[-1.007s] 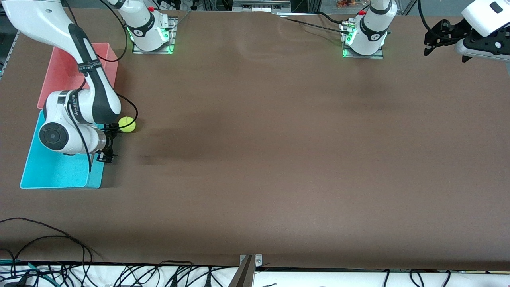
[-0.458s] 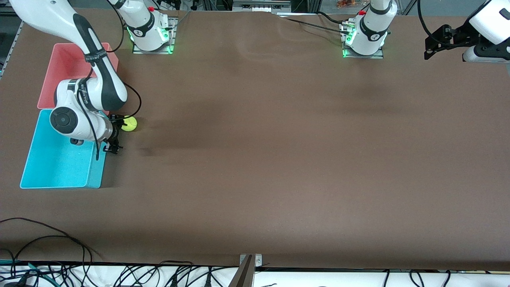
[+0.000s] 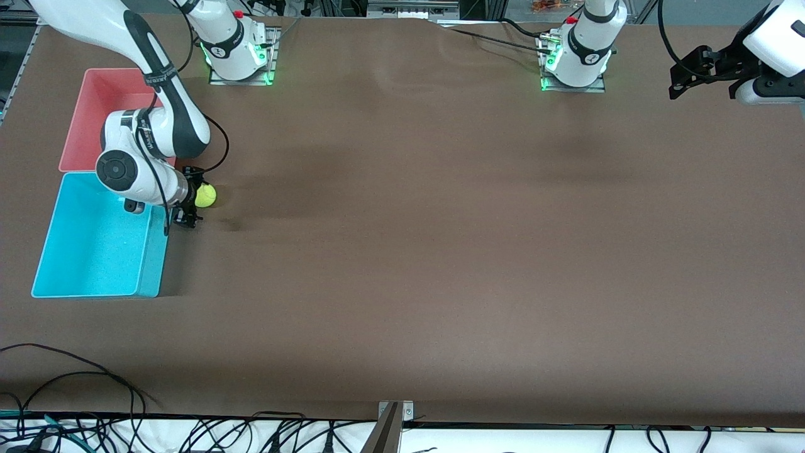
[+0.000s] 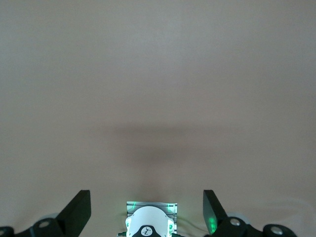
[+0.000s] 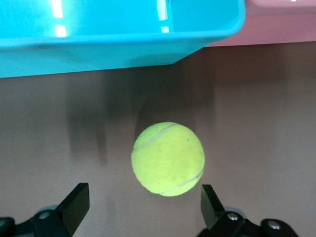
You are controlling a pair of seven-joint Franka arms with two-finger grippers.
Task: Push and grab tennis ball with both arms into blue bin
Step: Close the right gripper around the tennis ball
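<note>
My right fingers [image 5: 76, 205] stand wide apart, holding nothing; the tennis ball [image 5: 168, 159] sits at twelve o'clock between them on the table [image 3: 440, 251], beside the blue bin [image 3: 94, 286]; half a second ago I was farther off; my left gripper [image 3: 704, 72] waits open, over the table's other end.

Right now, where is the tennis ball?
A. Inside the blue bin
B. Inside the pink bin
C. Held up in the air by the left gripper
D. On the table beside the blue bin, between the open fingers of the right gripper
D. The tennis ball rests on the brown table, just outside the blue bin, and the right gripper has a finger on each side of it without touching.
</note>
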